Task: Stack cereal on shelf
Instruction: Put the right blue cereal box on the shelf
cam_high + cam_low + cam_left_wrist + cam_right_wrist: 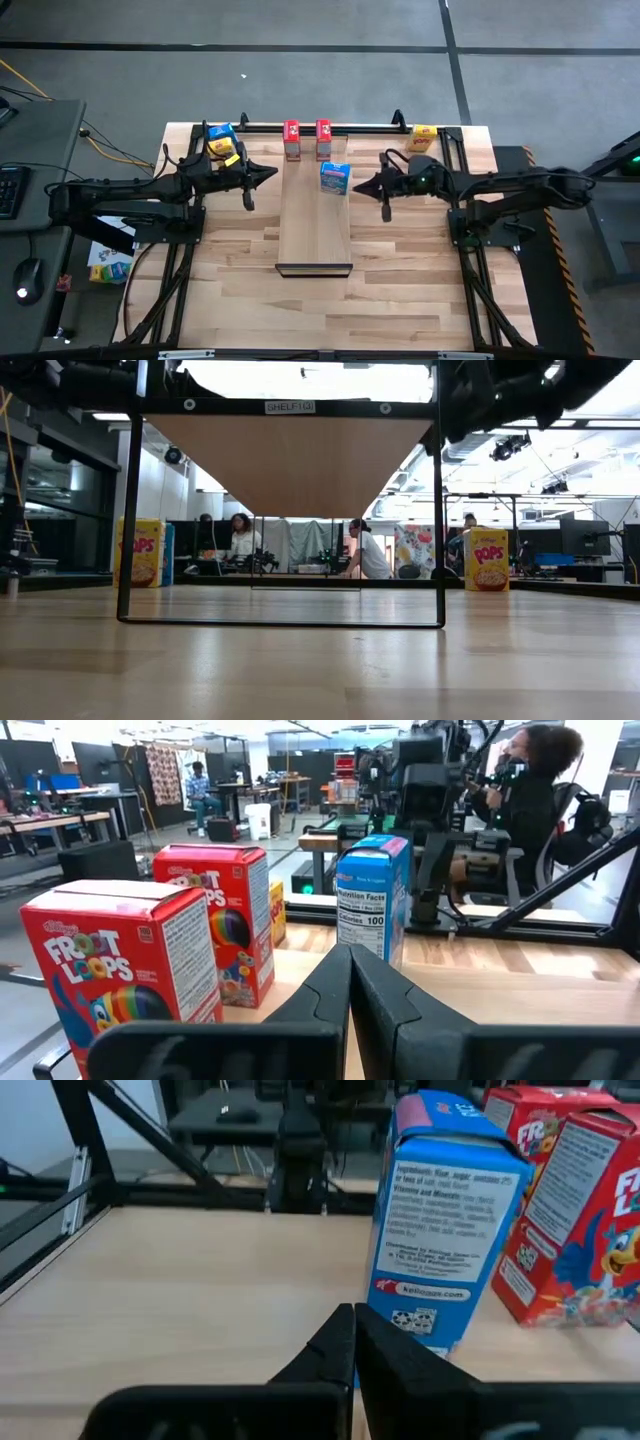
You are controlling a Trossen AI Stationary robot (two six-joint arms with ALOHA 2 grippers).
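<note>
Three cereal boxes (334,178) stand upright on the lengthwise shelf (314,235); both end effectors pinched shut, empty.

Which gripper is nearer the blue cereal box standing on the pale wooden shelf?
Right. The right gripper, jaws shut, sits just off the small blue cardboard cereal box at the pale wooden shelf edge. The left gripper, also shut, waits farther off beyond the opposite edge.

the shelf (314,225) is pale smooth wood with a matt finish, edged by a dark lip. the tabletop (400,280) is striped butcher-block wood with a light sheen. the red cereal boxes (215,915) and the blue cereal box (445,1205) are printed cardboard, slightly glossy. the gripper fingers (320,1000) look like matt black plastic.
</note>
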